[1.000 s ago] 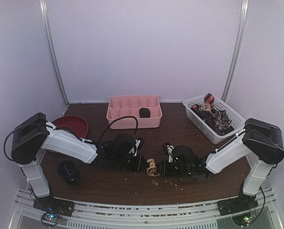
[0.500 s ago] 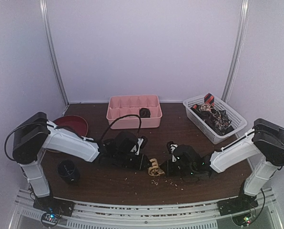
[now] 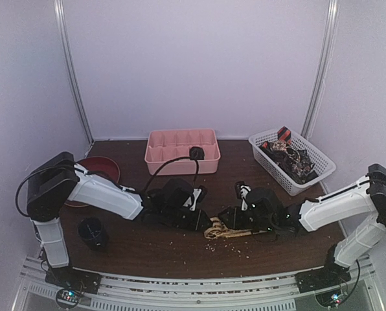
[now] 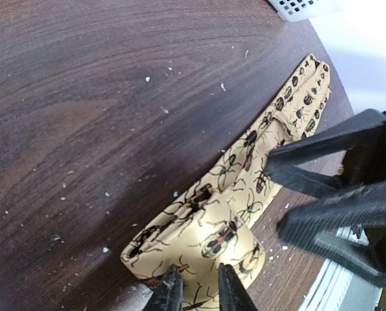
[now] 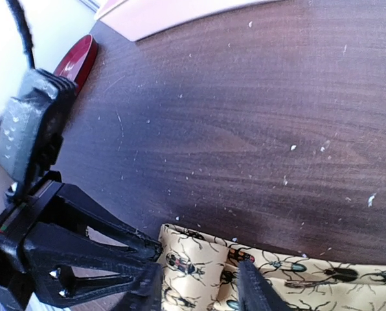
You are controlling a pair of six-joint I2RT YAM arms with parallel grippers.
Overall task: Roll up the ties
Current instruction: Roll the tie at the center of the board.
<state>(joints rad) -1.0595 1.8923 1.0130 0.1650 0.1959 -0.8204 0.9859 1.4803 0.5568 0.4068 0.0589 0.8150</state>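
The tan tie (image 3: 227, 229) with a beetle pattern lies near the table's front middle, loosely rolled at its left end, its tail running right. In the left wrist view the tie's roll (image 4: 209, 236) sits on the dark wood, and my left gripper (image 4: 194, 295) is shut on its near edge. My right gripper (image 5: 199, 291) stands open, its fingers straddling the tie (image 5: 296, 272) from the other side. The two grippers, left (image 3: 203, 220) and right (image 3: 229, 219), nearly meet at the roll. More dark and red-patterned ties (image 3: 289, 155) fill the white basket.
A pink tray (image 3: 170, 159) at the back middle holds one dark rolled tie (image 3: 196, 153). The white basket (image 3: 309, 175) stands at the back right. A red plate (image 3: 99, 168) and a black cup (image 3: 92, 231) are at the left. Pale crumbs dot the wood.
Both grippers have shifted to the right. The right gripper has gone from shut to open. The tie, a tight coil before, now trails out flat to the right.
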